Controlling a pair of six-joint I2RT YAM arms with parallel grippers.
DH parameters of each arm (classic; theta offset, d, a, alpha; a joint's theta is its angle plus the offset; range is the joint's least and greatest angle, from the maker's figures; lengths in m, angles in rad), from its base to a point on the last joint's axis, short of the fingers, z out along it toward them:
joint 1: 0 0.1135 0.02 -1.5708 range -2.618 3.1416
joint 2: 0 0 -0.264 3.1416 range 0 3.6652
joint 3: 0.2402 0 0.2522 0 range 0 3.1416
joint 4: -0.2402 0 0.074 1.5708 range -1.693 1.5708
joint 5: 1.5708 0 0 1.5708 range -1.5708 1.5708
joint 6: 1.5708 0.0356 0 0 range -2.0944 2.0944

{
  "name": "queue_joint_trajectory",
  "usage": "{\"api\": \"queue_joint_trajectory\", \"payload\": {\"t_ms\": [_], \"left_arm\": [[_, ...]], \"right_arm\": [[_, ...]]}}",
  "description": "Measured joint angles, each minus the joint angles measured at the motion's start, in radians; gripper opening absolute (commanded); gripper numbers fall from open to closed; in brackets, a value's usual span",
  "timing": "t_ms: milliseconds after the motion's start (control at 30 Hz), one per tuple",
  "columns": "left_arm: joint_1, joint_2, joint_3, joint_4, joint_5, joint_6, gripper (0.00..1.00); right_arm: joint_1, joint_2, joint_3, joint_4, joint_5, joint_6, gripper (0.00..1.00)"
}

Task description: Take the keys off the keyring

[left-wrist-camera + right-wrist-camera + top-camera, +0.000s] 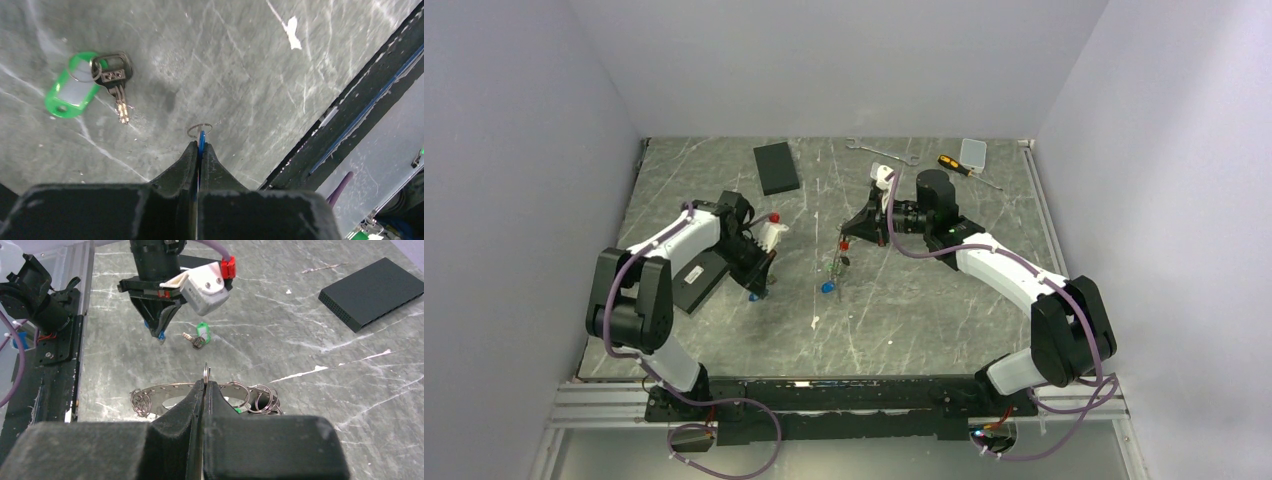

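Note:
My left gripper (200,142) is shut on a blue key tag (201,137); its small split ring (199,130) sticks out past the tips, just above the table. The same gripper shows in the top view (758,288). A key with a green tag (70,91) lies loose on the table to its left, also in the right wrist view (200,334). My right gripper (206,382) is shut on the keyring (165,390), a perforated grey band carrying small split rings. In the top view, tagged keys (832,270) hang from it below the right gripper (849,238).
A black box (776,167) lies at the back, and another (699,280) lies under my left arm. A wrench (882,152), a screwdriver (959,168) and a small clear box (973,152) lie along the far edge. The table's front rail (350,115) is close to my left gripper.

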Motion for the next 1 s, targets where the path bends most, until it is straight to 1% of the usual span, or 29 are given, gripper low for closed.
{"api": "queue_joint_trajectory", "payload": {"t_ms": [100, 267, 500, 567, 733, 900, 1000], "left_arm": [[0.001, 0.006, -0.034, 0.003, -0.011, 0.018, 0.03], [0.001, 0.029, -0.042, 0.033, -0.019, 0.034, 0.03], [0.001, 0.085, -0.056, 0.076, -0.019, 0.035, 0.12], [0.001, 0.094, -0.061, 0.082, -0.019, 0.036, 0.16], [0.001, 0.097, -0.076, 0.093, -0.019, 0.036, 0.32], [0.001, 0.097, -0.076, 0.097, -0.019, 0.035, 0.44], [0.001, 0.097, -0.076, 0.092, -0.009, 0.032, 0.54]], "right_arm": [[-0.002, 0.0, 0.0, 0.0, 0.0, 0.0, 0.0], [-0.005, 0.0, -0.005, 0.0, 0.0, 0.0, 0.0], [-0.011, 0.0, -0.011, 0.0, 0.0, 0.002, 0.0], [-0.013, 0.0, -0.012, 0.0, 0.0, 0.003, 0.0], [-0.016, 0.0, -0.013, 0.0, 0.0, 0.003, 0.0], [-0.02, 0.0, -0.013, 0.0, 0.0, 0.005, 0.0], [-0.028, 0.0, -0.013, -0.008, -0.001, 0.005, 0.0]]}}
